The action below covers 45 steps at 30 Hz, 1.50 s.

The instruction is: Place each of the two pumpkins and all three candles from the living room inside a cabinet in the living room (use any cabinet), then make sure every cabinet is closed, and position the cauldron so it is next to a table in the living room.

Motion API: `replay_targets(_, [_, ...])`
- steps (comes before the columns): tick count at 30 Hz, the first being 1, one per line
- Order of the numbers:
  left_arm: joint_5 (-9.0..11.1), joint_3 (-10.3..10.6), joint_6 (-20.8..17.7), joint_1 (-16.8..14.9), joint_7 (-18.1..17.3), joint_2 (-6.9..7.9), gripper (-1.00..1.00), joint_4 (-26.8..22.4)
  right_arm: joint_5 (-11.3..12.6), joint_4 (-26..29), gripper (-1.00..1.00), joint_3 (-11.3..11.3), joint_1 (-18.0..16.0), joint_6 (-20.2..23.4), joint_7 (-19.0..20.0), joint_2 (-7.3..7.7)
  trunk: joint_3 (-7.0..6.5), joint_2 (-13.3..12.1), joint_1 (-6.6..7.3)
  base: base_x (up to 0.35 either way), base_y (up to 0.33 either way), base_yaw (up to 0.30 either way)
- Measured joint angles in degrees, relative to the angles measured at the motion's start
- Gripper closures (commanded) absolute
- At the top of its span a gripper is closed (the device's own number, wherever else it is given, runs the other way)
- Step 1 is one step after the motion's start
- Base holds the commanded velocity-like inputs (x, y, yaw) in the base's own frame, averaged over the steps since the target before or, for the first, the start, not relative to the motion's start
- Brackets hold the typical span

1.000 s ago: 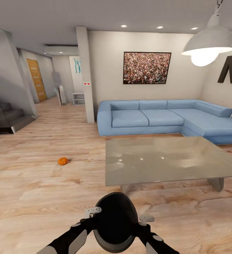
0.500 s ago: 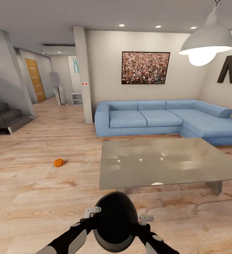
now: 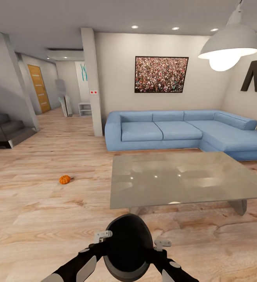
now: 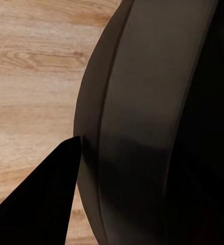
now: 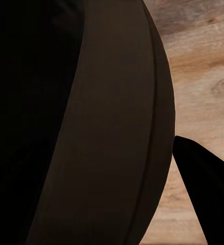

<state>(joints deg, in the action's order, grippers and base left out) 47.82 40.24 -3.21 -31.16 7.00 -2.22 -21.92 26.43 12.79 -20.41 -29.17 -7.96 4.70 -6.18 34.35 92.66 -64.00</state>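
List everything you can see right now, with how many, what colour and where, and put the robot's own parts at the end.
cauldron: one, black, held between both arms, low centre, above the floor
pumpkin: one, orange, on the floor left of the table
table: one, grey glossy top, ahead to the right
sofa: one, blue, corner type, behind the table by the wall
picture: one, speckled red, on the wall above the sofa
lamp: one, grey, lit, hanging upper right
door: one, orange wood, far left hallway
stairs: dark grey, far left
left claw: at the cauldron's left side
right claw: at its right side
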Motion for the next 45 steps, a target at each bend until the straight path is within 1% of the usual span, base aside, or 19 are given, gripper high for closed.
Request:
replay_targets(6, [0.10,0.13,0.12,0.01,0.00,0.14,1.00,-0.23,-0.01,0.18,1.00,-0.04,0.03,-0.12,-0.14,-0.04,1.08,2.41,-1.32,0.000,0.000,0.000])
replay_targets(14, [0.04,0.22,0.21,0.01,0.02,0.84,1.00,-1.57,0.05,1.05,1.00,-0.25,0.03,-0.53,-0.64,-0.19,2.52,5.62,-3.08,0.000,0.000,0.000])
replay_targets(17, [0.50,0.69,0.63,0.02,-0.23,0.86,1.00,-1.13,0.08,0.45,1.00,-0.31,0.03,-1.10,-0.72,-0.39,3.06,6.82,-3.74,0.000,0.000,0.000])
replay_targets(21, [0.57,0.54,1.24,0.00,-0.96,0.74,1.00,-0.27,0.04,0.49,1.00,-0.73,0.06,-1.06,-1.14,-0.46,3.77,8.42,-4.61,0.000,0.000,0.000])
replay_targets(24, [0.91,0.46,2.58,-0.01,-1.68,0.77,1.00,0.23,-0.32,1.42,1.00,-1.40,0.05,-1.00,-1.96,-0.44,4.31,9.63,-5.27,0.000,0.000,0.000])
replay_targets(30, [0.62,0.24,2.19,-0.01,-1.67,0.73,1.00,0.22,-0.13,1.31,1.00,-1.39,0.06,-0.84,-1.80,-0.40,4.31,9.64,-5.28,0.000,0.000,0.000])
replay_targets(34, [0.60,0.02,2.81,-0.03,-1.98,0.79,1.00,0.21,-1.06,1.93,1.00,-1.19,0.05,-0.80,-2.05,-0.38,4.31,9.64,-5.28,0.000,0.000,0.000])
replay_targets(41, [0.63,-0.06,3.39,-0.02,-2.22,0.83,1.00,0.19,-1.69,2.35,1.00,-1.03,0.04,-0.98,-2.11,-0.32,5.56,12.44,-6.81,0.000,0.000,0.000])
replay_targets(45, [0.67,0.06,3.14,-0.02,-2.12,0.81,1.00,0.20,-1.27,2.01,1.00,-1.14,0.03,-1.06,-1.96,-0.33,6.28,14.04,-7.69,0.000,0.000,0.000])
